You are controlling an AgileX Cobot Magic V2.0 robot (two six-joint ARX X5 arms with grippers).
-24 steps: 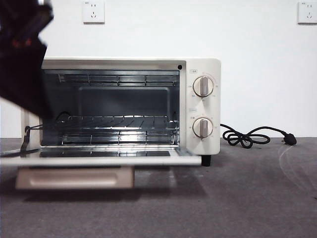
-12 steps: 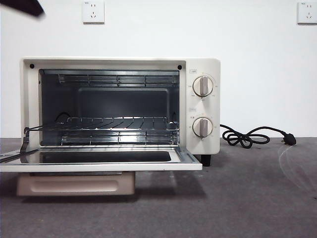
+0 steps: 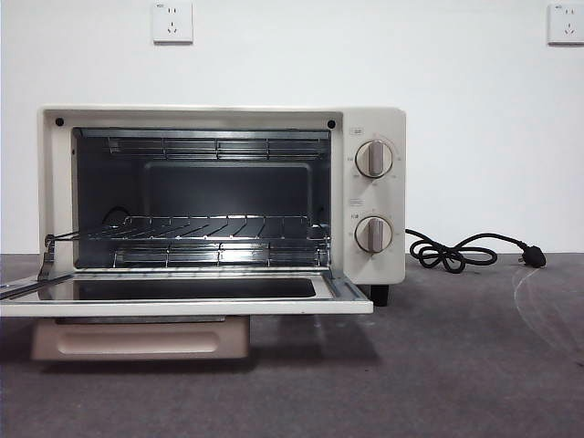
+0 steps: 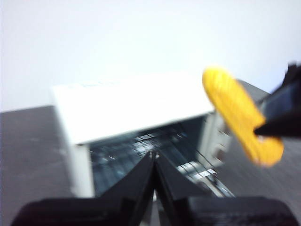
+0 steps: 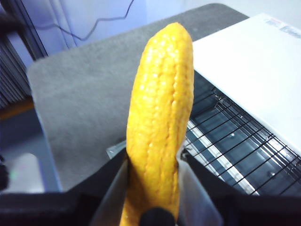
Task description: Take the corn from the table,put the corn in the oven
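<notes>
The yellow corn stands up between the two fingers of my right gripper, which is shut on its lower part, above the oven's open front. In the left wrist view the same corn hangs in the right gripper beside the oven. My left gripper is shut on nothing, raised above the oven. In the front view the cream oven stands on the grey table with its door folded down flat and its wire rack bare. Neither arm nor corn shows in that view.
A black cord with its plug lies on the table to the right of the oven. A cream tray sits under the lowered door. Two wall sockets are on the white wall behind.
The dark arm that covered the oven's upper left in the front view has risen out of the picture. The oven stays open and unmoved.
</notes>
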